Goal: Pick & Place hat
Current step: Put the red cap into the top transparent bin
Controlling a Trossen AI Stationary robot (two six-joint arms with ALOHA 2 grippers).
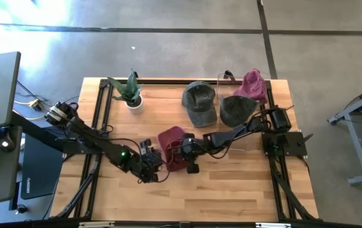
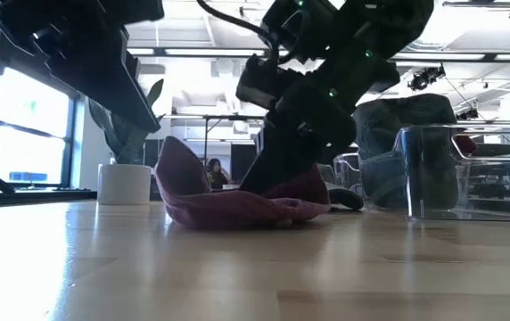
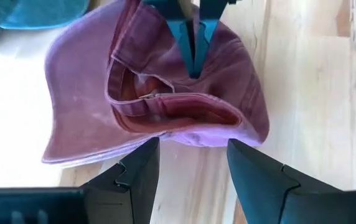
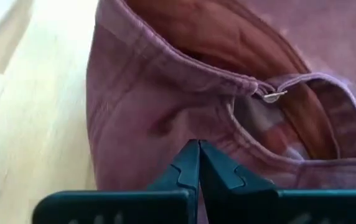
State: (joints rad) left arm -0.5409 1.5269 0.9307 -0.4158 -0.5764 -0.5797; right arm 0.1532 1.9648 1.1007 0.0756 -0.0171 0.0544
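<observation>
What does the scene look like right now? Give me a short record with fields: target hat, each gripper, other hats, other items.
target hat: maroon cap, upside down on the wooden table, between the two arms
right gripper: shut, fingertips at the cap's crown
left gripper: open, at the cap's opposite edge, not gripping it
other hats: two grey caps and a second maroon hat at the table's far side
other items: potted plant in a white pot, clear plastic stand

Table layout, high view
We see the hat between left gripper and right gripper; plant behind.
</observation>
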